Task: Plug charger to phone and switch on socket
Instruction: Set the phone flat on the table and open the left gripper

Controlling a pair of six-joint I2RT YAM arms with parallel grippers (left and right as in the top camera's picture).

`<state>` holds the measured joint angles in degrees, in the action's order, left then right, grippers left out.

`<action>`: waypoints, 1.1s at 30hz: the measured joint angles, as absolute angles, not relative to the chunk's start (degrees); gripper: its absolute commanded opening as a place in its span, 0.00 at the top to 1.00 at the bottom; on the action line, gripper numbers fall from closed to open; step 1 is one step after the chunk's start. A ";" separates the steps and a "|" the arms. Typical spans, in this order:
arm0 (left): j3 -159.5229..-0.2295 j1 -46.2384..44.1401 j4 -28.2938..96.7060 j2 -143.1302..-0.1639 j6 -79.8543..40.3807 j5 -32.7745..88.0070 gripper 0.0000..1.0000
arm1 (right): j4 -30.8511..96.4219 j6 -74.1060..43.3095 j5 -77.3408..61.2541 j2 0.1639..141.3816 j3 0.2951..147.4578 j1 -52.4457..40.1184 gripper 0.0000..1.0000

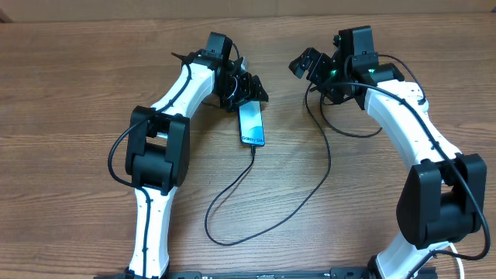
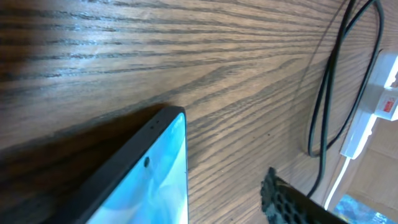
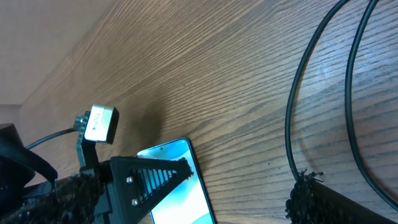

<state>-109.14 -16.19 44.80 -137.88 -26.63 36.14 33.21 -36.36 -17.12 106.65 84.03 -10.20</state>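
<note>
Phone (image 1: pixel 251 124) tilted on table (image 1: pixel 77 93); charger (image 1: pixel 329 159) cable meets its near short end. Left end effector (image 1: pixel 246 94) spread over phone's far end. Right end effector (image 3: pixel 244 173) spread wide, empty.

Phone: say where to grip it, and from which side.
Probably pinch the phone across its long edges at mid-length, from above: it lies tilted, screen up, with the charger at the near end, the left gripper at the far end.
</note>
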 measured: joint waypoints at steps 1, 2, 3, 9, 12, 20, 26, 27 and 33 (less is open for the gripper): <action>-109.14 -16.21 44.86 -137.80 -26.61 36.14 0.22 | 33.23 -36.38 -17.12 106.65 84.03 -10.20 0.00; -109.14 -16.21 44.97 -137.73 -26.63 36.05 0.20 | 33.26 -36.36 -17.12 106.65 84.03 -10.20 0.00; -109.14 -16.21 45.06 -137.67 -26.63 35.90 0.19 | 33.23 -36.36 -17.12 106.65 84.03 -10.20 0.00; -109.25 -16.27 45.54 -137.36 -26.63 35.46 0.12 | 33.23 -36.38 -17.12 106.65 84.03 -10.22 0.00; -109.43 -16.29 46.28 -137.25 -26.63 34.87 0.11 | 33.28 -36.36 -17.12 106.65 84.03 -10.20 0.00; -109.69 -16.32 48.42 -136.77 -26.63 32.34 0.08 | 33.23 -36.38 -17.12 106.65 84.03 -10.20 0.00; -109.80 -16.43 48.71 -136.66 -26.61 31.79 0.05 | 33.26 -36.36 -17.12 106.65 84.03 -10.22 0.00; -109.80 -16.47 48.86 -136.62 -26.61 31.46 0.04 | 33.23 -36.38 -17.12 106.65 84.03 -10.20 0.00; -110.00 -16.49 50.26 -136.33 -26.63 29.52 0.03 | 33.26 -36.36 -17.12 106.65 84.03 -10.20 0.00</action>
